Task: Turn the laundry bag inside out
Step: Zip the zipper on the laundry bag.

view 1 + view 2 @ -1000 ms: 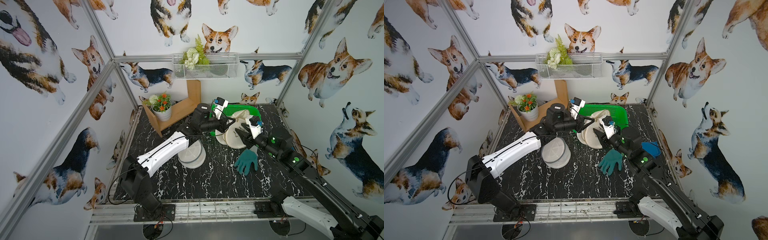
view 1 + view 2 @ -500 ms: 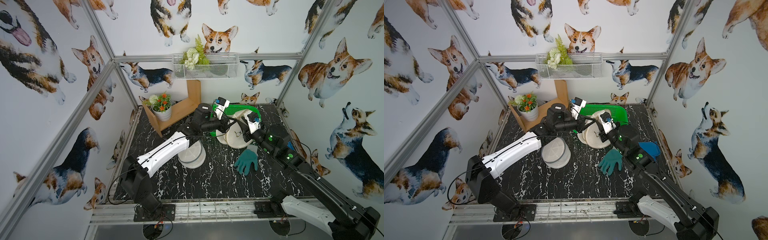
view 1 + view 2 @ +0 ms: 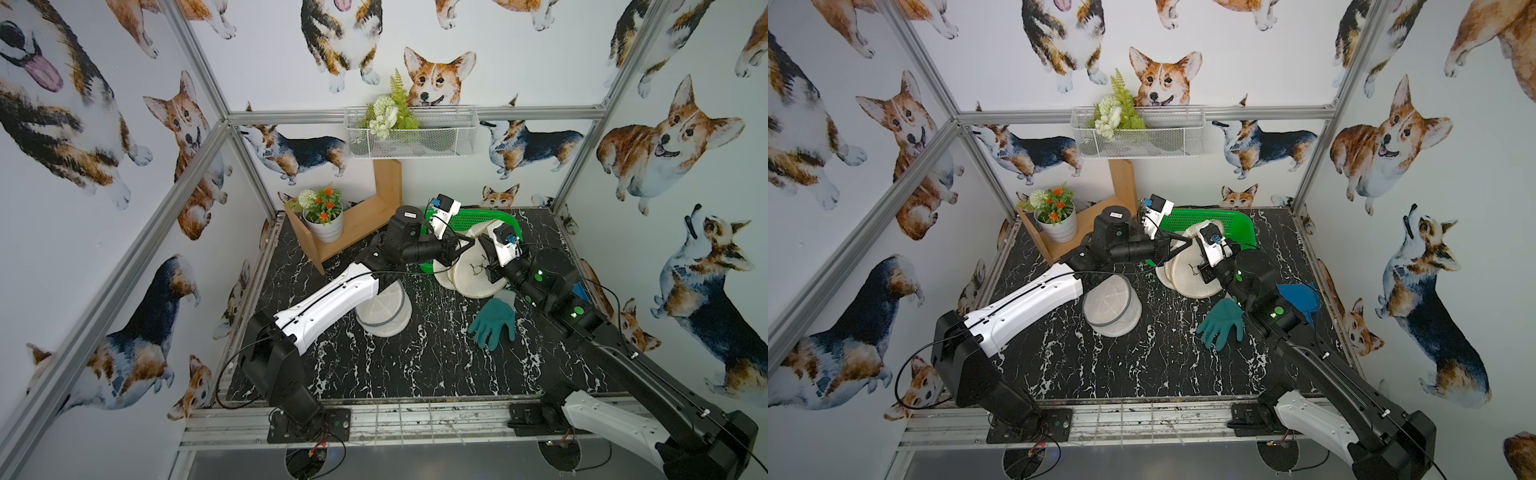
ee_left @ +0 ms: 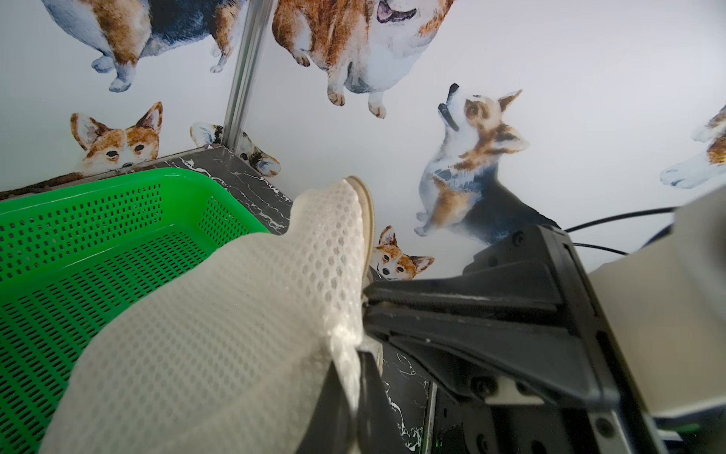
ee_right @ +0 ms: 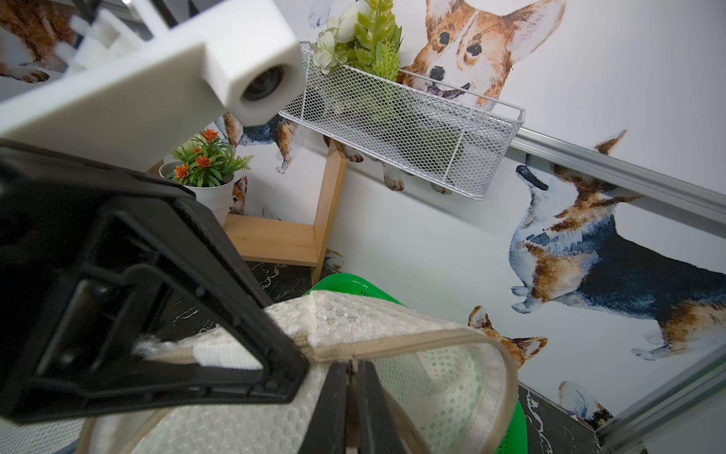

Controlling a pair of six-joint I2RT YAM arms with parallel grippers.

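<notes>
Right tool [image 5: 352,367] has just closed on the white mesh laundry bag [image 5: 440,393] at its zip rim; left tool [image 4: 367,306] stays clamped alongside. I reckon turning can begin.

No words, brands or numbers can be read anywhere. A small white sticker [image 3: 409,215] sits on top of a dark joint of the left arm [image 3: 332,299], towards the far middle of the scene; it shows in both top views, but its print is too small to make out. The laundry bag [image 3: 469,282], to the right of that joint, carries a thin dark squiggle on its round face that forms no legible letters.
</notes>
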